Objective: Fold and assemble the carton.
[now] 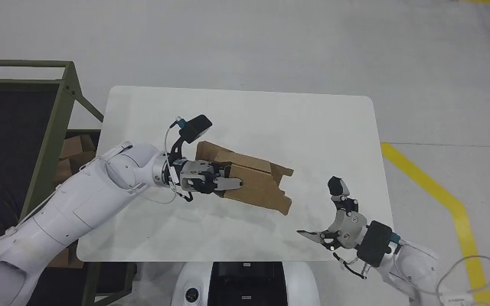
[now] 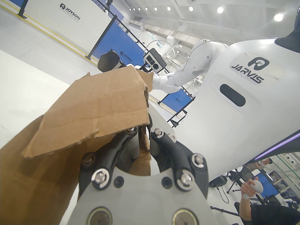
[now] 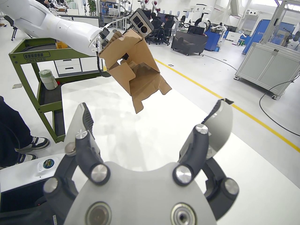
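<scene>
Left gripper: the left gripper (image 1: 230,183) was pinched shut on a wall of the carton (image 1: 256,182), holding it up off the table (image 1: 306,115).
Left grip, close up: from the left wrist, the left gripper (image 2: 143,134) had a brown cardboard panel clamped between its dark fingers (image 2: 128,141), and a ragged-edged flap of the carton (image 2: 93,104) leaned out over them.
Right gripper: the right gripper (image 1: 321,210) was spread wide with nothing in it, near the table's front right edge and well apart from the carton.
Right gripper, own view: the right gripper (image 3: 153,105) pointed toward the carton (image 3: 138,71) across a bare stretch of table (image 3: 140,139).
Carton: partly folded, tilted, in the air above the middle of the table.
What the right wrist added: the carton's open end faced that camera, loose flaps hanging down and the hollow inside showing; from above it looked like a slanted brown slab.
Writing: blue and white partition panels (image 2: 70,12) each carried a logo with a word beside it; no print was legible on the carton.
Beside the table: a green cart (image 3: 28,54) with a printed strip on its top rail and a white container (image 3: 48,79) on its shelf.
Floor: a yellow line (image 1: 429,183) ran past the table's right side.
</scene>
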Robot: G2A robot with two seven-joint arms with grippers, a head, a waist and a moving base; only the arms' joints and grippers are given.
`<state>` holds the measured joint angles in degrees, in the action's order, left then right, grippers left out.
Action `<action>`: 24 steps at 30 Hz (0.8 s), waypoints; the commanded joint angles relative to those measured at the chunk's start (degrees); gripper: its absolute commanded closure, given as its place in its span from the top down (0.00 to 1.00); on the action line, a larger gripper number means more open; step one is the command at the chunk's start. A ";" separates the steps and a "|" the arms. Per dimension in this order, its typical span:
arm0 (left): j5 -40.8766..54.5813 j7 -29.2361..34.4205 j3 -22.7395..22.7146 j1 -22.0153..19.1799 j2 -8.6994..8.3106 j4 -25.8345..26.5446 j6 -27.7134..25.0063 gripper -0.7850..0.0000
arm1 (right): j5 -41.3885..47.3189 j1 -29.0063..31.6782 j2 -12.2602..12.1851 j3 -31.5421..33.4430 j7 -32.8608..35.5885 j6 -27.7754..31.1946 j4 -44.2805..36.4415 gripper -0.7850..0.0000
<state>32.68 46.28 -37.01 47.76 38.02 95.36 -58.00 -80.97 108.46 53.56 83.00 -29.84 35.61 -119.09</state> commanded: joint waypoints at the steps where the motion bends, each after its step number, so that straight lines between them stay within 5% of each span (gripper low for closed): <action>1: 0.01 0.00 0.00 0.00 0.00 0.00 0.00 0.00 | 0.01 0.00 0.00 0.00 0.00 0.00 0.00 1.00; 24: -13.05 -5.83 -3.99 3.51 1.95 -0.97 1.39 0.00 | 18.11 -2.33 0.69 -4.52 13.78 4.91 -4.53 1.00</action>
<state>20.61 41.05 -40.71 51.00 39.91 94.41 -56.81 -63.45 106.64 54.20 78.82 -17.15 40.75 -123.56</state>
